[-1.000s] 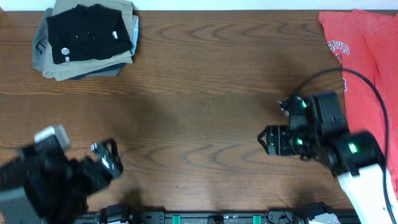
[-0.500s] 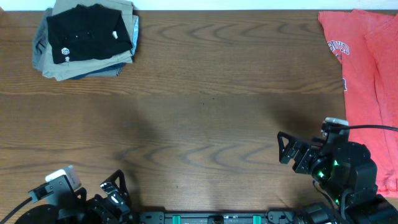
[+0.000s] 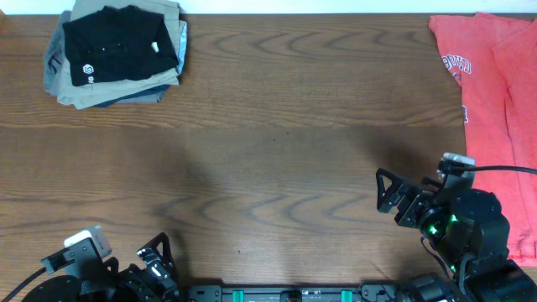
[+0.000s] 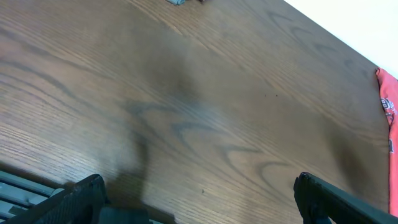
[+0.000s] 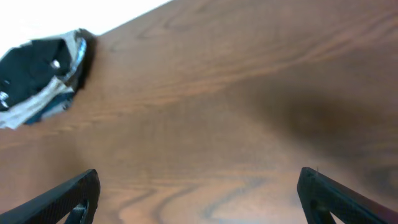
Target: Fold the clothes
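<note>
The clothes, a black collared shirt point(image 3: 120, 45) with a small white logo, lie folded on top of a pile at the table's far left corner. The right wrist view shows the black shirt point(image 5: 36, 67) far off at upper left. My left gripper point(image 3: 159, 260) sits at the front left edge, open, with only bare wood between its fingers point(image 4: 81, 200). My right gripper point(image 3: 383, 195) hovers near the front right, also open and empty, its fingertips point(image 5: 69, 198) wide apart over the table. Both grippers are far from the shirt.
Khaki and grey folded trousers point(image 3: 67, 88) lie under the black shirt. A red-orange T-shirt point(image 3: 495, 92) with white print is spread along the right edge and shows as a red strip point(image 4: 391, 112) in the left wrist view. The wooden table point(image 3: 268, 143) lies between them.
The left arm has drawn back toward the table's front edge. The left arm dropped almost out of the overhead view. The right arm moved slightly to the right and has barely shifted since.
</note>
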Tool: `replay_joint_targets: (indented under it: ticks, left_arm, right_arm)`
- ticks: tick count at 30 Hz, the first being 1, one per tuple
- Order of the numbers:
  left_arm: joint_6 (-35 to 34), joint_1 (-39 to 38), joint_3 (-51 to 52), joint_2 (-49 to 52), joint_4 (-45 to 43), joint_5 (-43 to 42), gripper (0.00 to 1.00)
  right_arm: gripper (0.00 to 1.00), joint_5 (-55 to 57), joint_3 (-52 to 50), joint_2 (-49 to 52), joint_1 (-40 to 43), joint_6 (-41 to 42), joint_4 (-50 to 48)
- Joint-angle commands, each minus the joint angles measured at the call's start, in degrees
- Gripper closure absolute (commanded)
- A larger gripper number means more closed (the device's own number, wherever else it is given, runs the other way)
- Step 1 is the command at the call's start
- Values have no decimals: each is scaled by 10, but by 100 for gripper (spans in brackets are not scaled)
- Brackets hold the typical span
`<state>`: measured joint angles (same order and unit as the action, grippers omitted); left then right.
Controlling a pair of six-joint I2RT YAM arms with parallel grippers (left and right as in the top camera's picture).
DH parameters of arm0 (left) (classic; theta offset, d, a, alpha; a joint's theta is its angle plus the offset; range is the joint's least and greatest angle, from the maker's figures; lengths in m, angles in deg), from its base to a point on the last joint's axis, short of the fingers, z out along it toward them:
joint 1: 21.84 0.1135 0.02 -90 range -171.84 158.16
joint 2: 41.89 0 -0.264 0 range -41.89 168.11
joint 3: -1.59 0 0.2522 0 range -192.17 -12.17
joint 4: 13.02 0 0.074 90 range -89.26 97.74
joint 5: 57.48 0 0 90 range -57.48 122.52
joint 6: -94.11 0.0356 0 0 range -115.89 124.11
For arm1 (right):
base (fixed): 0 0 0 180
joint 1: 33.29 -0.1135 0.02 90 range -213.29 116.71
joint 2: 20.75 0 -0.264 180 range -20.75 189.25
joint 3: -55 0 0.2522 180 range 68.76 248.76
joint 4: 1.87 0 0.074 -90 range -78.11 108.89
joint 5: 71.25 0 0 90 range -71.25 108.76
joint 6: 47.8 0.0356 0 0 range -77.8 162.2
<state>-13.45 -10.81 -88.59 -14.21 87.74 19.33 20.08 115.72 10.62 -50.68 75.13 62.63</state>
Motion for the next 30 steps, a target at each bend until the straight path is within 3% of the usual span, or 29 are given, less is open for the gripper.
replay_joint_targets:
  ticks: [1, 14, 24, 30]
  left_arm:
    - [10, -1, 3, 0, 1, -3, 2]
    - [10, -6, 3, -1, 2, -3, 2]
    - [8, -47, 9, -35, -4, -3, 2]
    - [8, -54, 105, -81, -114, -3, 2]
  right_arm:
    - [1, 8, -3, 0, -7, 9, 19]
    - [1, 8, -3, 0, -7, 9, 104]
    - [1, 8, -3, 0, -7, 9, 109]
    - [1, 8, -3, 0, -7, 9, 109]
